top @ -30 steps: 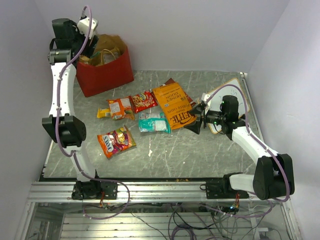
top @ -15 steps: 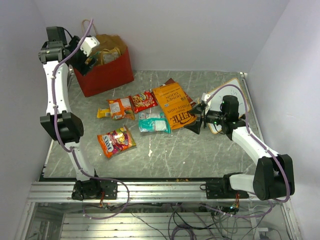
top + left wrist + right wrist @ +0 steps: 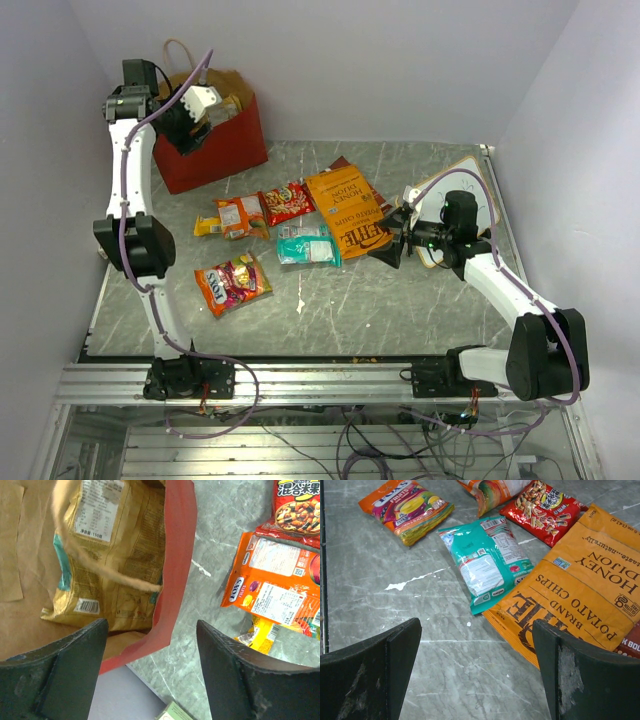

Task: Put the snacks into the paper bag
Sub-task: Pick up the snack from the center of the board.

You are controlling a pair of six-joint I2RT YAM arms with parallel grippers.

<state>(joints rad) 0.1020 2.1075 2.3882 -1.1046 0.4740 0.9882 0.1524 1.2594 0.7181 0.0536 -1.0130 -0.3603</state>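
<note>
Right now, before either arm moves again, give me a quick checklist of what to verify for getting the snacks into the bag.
1. The left gripper is open and empty: ok; it hangs over the paper bag.
2. The paper bag stands upright with its mouth open: ok.
3. The gold packet lies inside the bag: ok.
4. The right gripper is open and empty: ok.
5. The orange chips bag is low enough between the right gripper's jaws to pinch: not ok; it lies on the table, well below the jaws.
6. All snacks are bagged: not ok; the chips bag, the teal packet and others lie on the table.
</note>
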